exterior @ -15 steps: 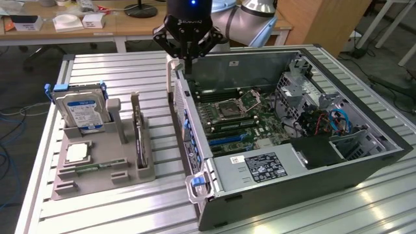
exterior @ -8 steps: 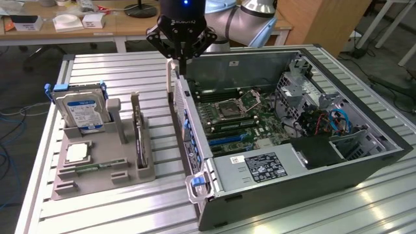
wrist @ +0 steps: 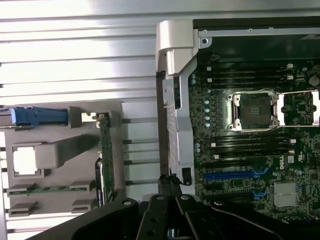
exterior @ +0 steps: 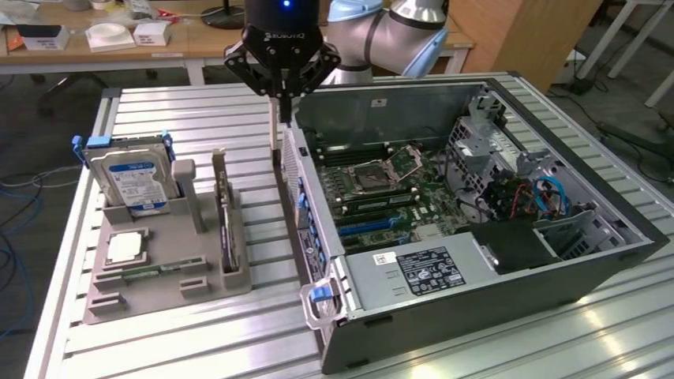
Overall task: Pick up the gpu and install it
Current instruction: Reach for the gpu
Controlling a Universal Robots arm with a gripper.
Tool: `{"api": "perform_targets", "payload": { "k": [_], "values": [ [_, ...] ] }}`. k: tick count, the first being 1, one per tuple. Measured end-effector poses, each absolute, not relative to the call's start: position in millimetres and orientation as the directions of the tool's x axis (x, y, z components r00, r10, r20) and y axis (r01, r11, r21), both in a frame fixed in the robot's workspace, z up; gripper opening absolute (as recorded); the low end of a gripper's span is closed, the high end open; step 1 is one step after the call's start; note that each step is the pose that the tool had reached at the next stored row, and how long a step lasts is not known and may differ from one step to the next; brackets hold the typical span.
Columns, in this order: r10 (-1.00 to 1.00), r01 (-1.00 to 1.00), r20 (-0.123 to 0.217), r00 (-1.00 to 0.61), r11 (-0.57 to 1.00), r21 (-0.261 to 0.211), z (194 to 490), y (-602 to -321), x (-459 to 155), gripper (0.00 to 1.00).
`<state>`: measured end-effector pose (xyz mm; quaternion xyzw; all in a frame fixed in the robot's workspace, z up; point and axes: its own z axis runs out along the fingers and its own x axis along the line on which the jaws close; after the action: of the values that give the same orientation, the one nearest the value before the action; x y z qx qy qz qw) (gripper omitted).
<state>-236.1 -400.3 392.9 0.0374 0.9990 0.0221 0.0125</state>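
The gpu (exterior: 223, 212) stands edge-on in a slot of the grey holder (exterior: 169, 280), a thin green card with a dark block; in the wrist view the gpu (wrist: 105, 150) is a narrow green strip. My gripper (exterior: 279, 93) hangs shut above the table, over the far end of the open computer case's left wall, a short way to the exterior view's right of the gpu and well above it. The gripper (wrist: 169, 186) is not touching the card. A thin pale strip behind its fingertips is part of the case's corner.
A silver hard drive (exterior: 132, 180) with a blue-white label stands in the holder, with a processor (exterior: 125, 246) and a memory stick (exterior: 142, 272) in front. Inside the case lie the motherboard (exterior: 384, 189), blue slots (wrist: 235, 175) and the power supply (exterior: 421, 270). The slatted metal table (exterior: 189, 118) surrounds everything.
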Motion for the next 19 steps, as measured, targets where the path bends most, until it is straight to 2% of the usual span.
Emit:
{"api": "perform_targets", "payload": {
  "k": [19],
  "values": [
    [0.075, 0.074, -0.023, -0.997, 0.996, 0.044, 393, -401, -266, 0.10]
  ]
}}
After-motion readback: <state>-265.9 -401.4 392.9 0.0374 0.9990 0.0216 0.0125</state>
